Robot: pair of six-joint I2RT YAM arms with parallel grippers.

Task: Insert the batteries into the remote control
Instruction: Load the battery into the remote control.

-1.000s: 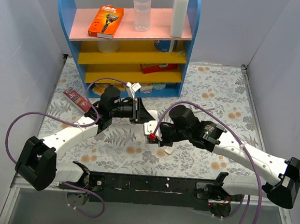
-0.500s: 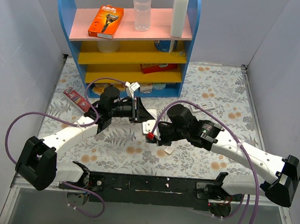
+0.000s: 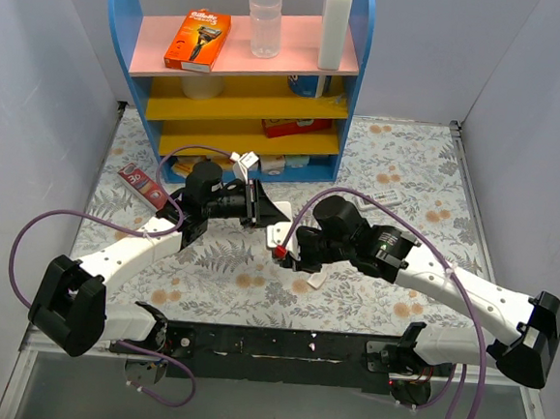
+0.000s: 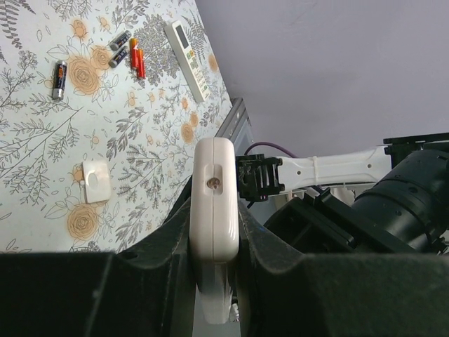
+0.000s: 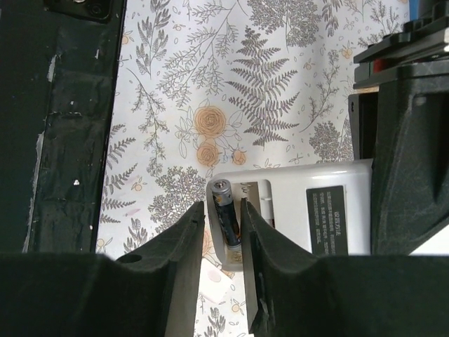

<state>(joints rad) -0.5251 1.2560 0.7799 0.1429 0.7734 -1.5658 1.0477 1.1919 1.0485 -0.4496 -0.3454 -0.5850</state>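
Over floral worktop [image 3: 409, 171], holds remote [image 5: 295, 210] raised on edge in left gripper [image 4: 214, 210], clamped tight. Straddles battery [image 5: 224, 210] seated at remote's open end with right gripper [image 5: 223, 210], narrowly parted, slight gaps either side. Spare batteries [image 4: 60, 77] lying beyond remote.

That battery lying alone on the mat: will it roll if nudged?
Probably: the battery is a smooth cylinder on its side, so a sideways nudge likely rolls it. The mat looks flat, so little would stop it.
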